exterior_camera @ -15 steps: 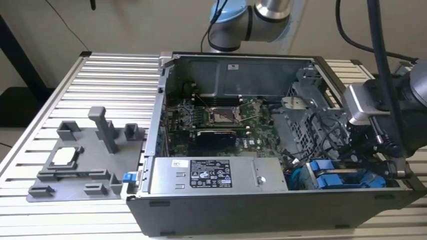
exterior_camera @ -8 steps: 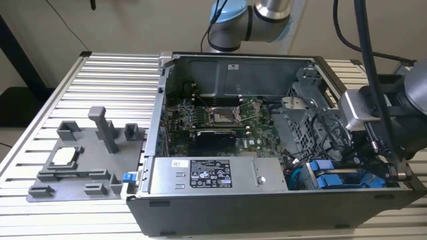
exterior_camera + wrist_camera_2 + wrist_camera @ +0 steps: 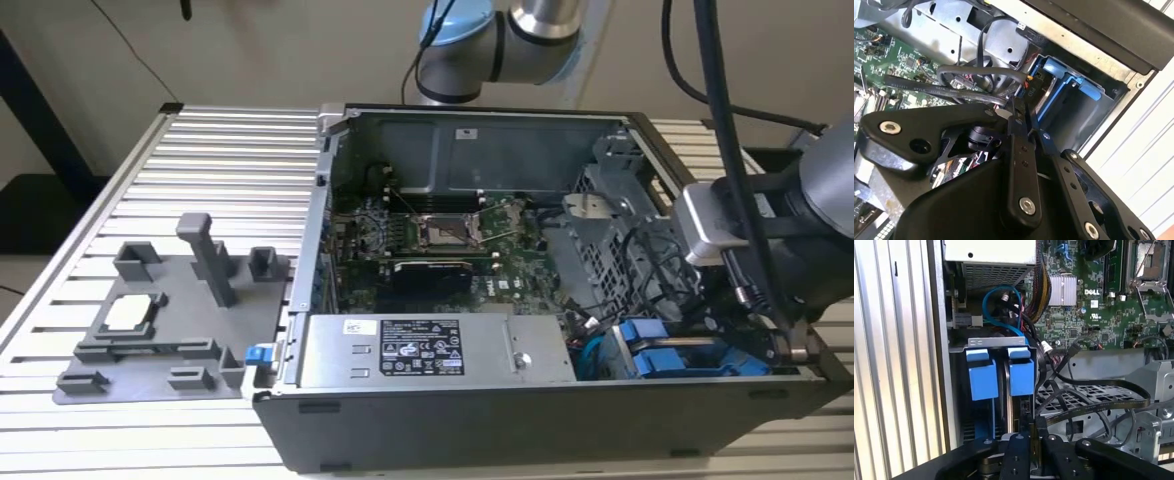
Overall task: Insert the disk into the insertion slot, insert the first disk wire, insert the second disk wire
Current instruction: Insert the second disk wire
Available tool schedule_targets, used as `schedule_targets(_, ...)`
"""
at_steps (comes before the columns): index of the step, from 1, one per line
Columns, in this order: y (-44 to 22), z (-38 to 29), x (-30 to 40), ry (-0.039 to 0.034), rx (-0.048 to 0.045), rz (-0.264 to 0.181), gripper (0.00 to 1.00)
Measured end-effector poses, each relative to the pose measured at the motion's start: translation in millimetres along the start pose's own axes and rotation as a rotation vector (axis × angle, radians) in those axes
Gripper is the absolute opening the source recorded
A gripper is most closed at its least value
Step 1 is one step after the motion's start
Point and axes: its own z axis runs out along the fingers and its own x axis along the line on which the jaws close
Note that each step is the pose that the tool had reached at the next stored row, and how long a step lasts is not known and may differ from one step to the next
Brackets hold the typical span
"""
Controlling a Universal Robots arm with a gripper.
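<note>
Gripper (image 3: 1021, 117) poised over the seated disk, fingers nearly together.

We see our fingers (image 3: 1021, 452) narrowed to a thin gap, holding the end of a flat black cable, just above the disk (image 3: 1015, 395), which stands edge-up in its blue carrier inside the insertion slot (image 3: 999, 342). Black cables (image 3: 1089, 390) loop close beside it, by the motherboard (image 3: 427, 235).

Plastics and metals inside the opened case

The carrier bracket (image 3: 1021, 377) was bright blue plastic, seemingly smooth; the power supply box (image 3: 434, 351) dull grey sheet metal; the gripper (image 3: 1021, 122) matt black; the table (image 3: 214, 160) ribbed pale metal.
</note>
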Motion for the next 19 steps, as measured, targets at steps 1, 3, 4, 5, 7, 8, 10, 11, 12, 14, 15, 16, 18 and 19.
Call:
schedule_targets(1, 0.5, -0.2, 0.0, 0.0001, 0.0007, 0.000, 0.16)
schedule_targets(3, 1.5, -0.5, 0.0, 0.0002, 0.0023, 0.000, 0.16)
schedule_targets(4, 1.9, -0.6, 0.0, 0.0001, 0.0032, -0.001, 0.16)
schedule_targets(5, 2.1, -1.0, -0.1, -0.0001, 0.0040, -0.001, 0.16)
schedule_targets(7, 2.5, -1.8, -0.3, -0.0002, 0.0057, -0.001, 0.16)
schedule_targets(8, 2.5, -2.0, -0.4, -0.0003, 0.0068, -0.001, 0.16)
schedule_targets(10, 2.6, -2.3, -0.3, -0.0001, 0.0095, -0.002, 0.16)
schedule_targets(11, 2.7, -2.4, -0.1, -0.0001, 0.0112, -0.002, 0.16)
schedule_targets(12, 2.7, -2.5, 0.2, 0.0000, 0.0124, -0.003, 0.16)
schedule_targets(14, 2.8, -2.2, 0.7, -0.0005, 0.0135, -0.003, 0.16)
schedule_targets(15, 2.8, -1.8, 0.8, -0.0005, 0.0137, -0.003, 0.16)
schedule_targets(16, 3.0, -1.3, 1.0, -0.0005, 0.0138, -0.003, 0.16)
schedule_targets(18, 3.2, -0.3, 1.3, -0.0005, 0.0139, -0.003, 0.16)
schedule_targets(19, 3.3, 0.2, 1.4, -0.0003, 0.0139, -0.003, 0.16)
